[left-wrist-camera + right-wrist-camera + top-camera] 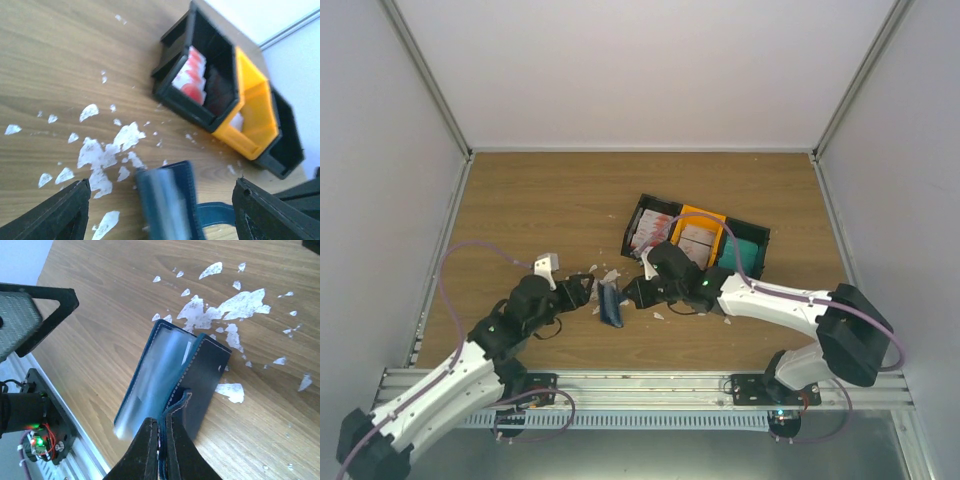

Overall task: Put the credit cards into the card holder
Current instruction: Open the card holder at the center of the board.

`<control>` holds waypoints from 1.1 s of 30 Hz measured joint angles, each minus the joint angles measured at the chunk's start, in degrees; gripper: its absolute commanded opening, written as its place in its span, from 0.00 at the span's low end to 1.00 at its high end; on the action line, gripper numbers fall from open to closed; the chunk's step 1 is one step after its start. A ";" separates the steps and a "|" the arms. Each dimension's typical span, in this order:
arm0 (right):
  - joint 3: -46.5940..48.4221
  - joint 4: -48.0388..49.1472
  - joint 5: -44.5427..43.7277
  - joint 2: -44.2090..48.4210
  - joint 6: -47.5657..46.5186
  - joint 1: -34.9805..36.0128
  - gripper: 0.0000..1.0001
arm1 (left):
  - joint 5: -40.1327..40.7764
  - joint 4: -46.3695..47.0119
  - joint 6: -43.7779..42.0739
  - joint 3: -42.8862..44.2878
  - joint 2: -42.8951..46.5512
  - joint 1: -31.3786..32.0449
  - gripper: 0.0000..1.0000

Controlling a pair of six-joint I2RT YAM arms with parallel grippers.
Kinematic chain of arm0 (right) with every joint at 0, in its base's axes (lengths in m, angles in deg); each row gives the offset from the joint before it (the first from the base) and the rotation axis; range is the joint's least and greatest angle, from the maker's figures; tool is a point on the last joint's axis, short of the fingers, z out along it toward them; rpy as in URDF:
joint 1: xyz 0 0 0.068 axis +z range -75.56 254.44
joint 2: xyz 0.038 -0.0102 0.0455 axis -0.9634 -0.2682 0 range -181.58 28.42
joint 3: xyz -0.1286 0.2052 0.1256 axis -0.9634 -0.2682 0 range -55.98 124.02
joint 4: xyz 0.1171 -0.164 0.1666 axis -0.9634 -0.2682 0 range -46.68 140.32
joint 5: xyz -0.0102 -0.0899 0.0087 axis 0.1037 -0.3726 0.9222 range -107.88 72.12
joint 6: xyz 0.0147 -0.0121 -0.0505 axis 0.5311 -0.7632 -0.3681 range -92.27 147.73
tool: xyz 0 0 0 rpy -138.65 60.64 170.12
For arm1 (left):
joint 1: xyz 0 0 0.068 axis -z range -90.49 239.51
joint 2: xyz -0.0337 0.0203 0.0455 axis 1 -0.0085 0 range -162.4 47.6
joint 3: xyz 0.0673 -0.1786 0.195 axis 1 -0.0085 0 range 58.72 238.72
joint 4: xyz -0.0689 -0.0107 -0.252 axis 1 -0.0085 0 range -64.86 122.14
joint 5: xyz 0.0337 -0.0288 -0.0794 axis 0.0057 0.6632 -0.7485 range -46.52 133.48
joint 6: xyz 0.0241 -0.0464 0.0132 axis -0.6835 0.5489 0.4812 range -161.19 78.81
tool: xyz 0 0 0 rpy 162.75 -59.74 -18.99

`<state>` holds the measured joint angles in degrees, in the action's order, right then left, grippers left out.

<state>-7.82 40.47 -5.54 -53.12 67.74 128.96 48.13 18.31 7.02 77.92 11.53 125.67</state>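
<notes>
The dark navy card holder (610, 305) hangs tilted above the wood between both grippers. My right gripper (161, 432) is shut on its strap, and its navy outside (212, 372) faces right. A pale clear plastic sleeve (157, 372), blurred, lies along the holder's inside. My left gripper (161, 189) is open, with its fingers (55, 215) wide on either side of the card holder (172, 200) and not touching it. Red-and-white credit cards (192, 77) stand in the black tray box (220, 50).
An orange tray box (700, 235) and a second black box (748, 250) stand beside the first at the back right. Torn white scraps (107, 150) litter the wood around the holder. The metal rail (640, 385) runs along the near edge.
</notes>
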 measured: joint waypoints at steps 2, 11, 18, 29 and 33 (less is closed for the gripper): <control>0.00 0.90 0.83 -0.55 0.31 -0.02 0.00 | -0.35 0.85 -0.20 -1.01 3.04 0.00 0.73; -0.20 -0.44 -3.69 -1.18 0.79 -0.09 0.00 | -5.49 3.72 -1.73 -2.25 -0.94 -0.02 0.57; -3.06 -4.87 -11.21 -0.59 0.81 -1.38 0.00 | -8.96 5.53 -1.66 -3.74 -7.63 -0.04 0.46; -3.08 -8.52 -15.43 -1.70 0.72 -1.51 0.01 | -13.66 11.17 -0.44 -4.66 -19.34 -0.22 0.24; -3.10 -8.63 -15.58 -2.32 0.66 -1.51 0.00 | -14.80 13.14 -0.39 -4.66 -22.38 -0.26 0.26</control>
<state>-10.93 31.84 -21.12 -55.43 68.39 127.46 33.33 31.45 6.62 73.26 -10.85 125.41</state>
